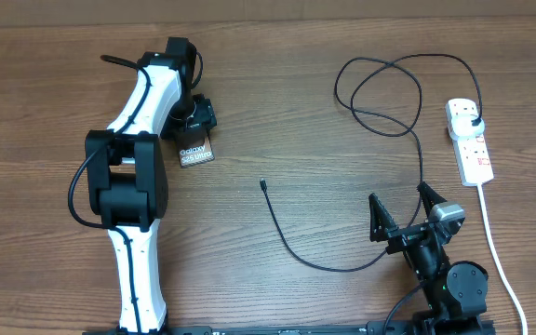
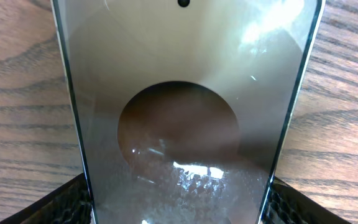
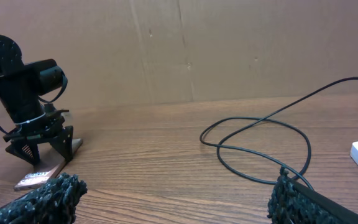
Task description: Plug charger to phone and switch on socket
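While the left arm reaches far out from its base, with its elbow joint bulked up halfway along and its wrist folded back and downward, the left gripper (image 1: 195,130) stands over the phone (image 1: 195,152) on the wooden table (image 1: 296,56). In the left wrist view its two dark fingers (image 2: 55,205) sit against the phone's long edges, one on each side, so the gripper is clasped across the phone's width. The glossy bronze-grey face with its dark oval runs straight out ahead of the palm. The right wrist view shows the phone's held end raised a little off the table and its other end resting on the wood. The right arm is tucked low near its own base, and the right gripper (image 1: 404,212) is level and faces out across the table. Its textured fingers (image 3: 42,199) are spread wide and hold nothing. The charger (image 1: 291,244) curves along the table just in front of these fingers. Its connector tip (image 1: 262,183) lies loose well off to the gripper's left, between the two grippers and apart from the phone. Its cable loops away ahead of the right gripper to the black plug (image 1: 474,122), which is seated in the socket (image 1: 473,154). The socket lies ahead and to that gripper's right, and its white cord (image 1: 496,251) trails back past the gripper's right side.
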